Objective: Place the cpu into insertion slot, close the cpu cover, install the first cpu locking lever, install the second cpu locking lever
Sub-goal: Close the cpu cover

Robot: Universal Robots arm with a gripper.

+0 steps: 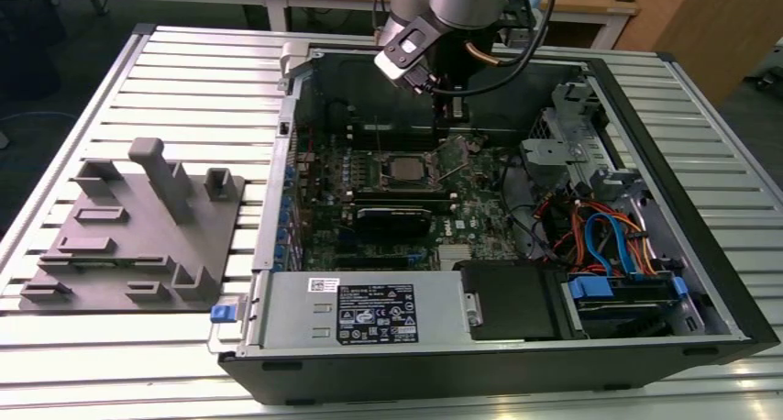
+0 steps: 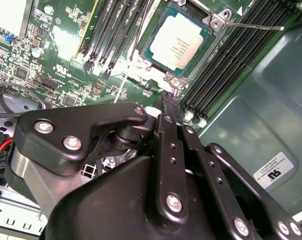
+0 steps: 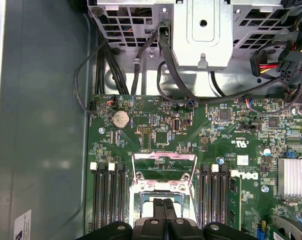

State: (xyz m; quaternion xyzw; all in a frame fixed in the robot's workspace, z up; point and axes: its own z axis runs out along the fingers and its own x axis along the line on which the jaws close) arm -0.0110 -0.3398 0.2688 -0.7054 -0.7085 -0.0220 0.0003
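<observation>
- cpu (image 2: 178, 42) sits in insertion slot (image 2: 214, 22): step 1 done.
- cpu cover (image 3: 165, 156) looks flipped open; a lever (image 2: 253, 26) sticks out loose. Closing + both latches prob. left.
- hand (image 3: 164, 204) at slot edge, fingers together, nothing btwn.

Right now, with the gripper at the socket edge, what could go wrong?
1. The gripper tip sits close beside the cpu; a sideways slip could scrape the chip.
2. A thin locking lever sticks out across the memory slots; a careless move could snag or bend it.
</observation>
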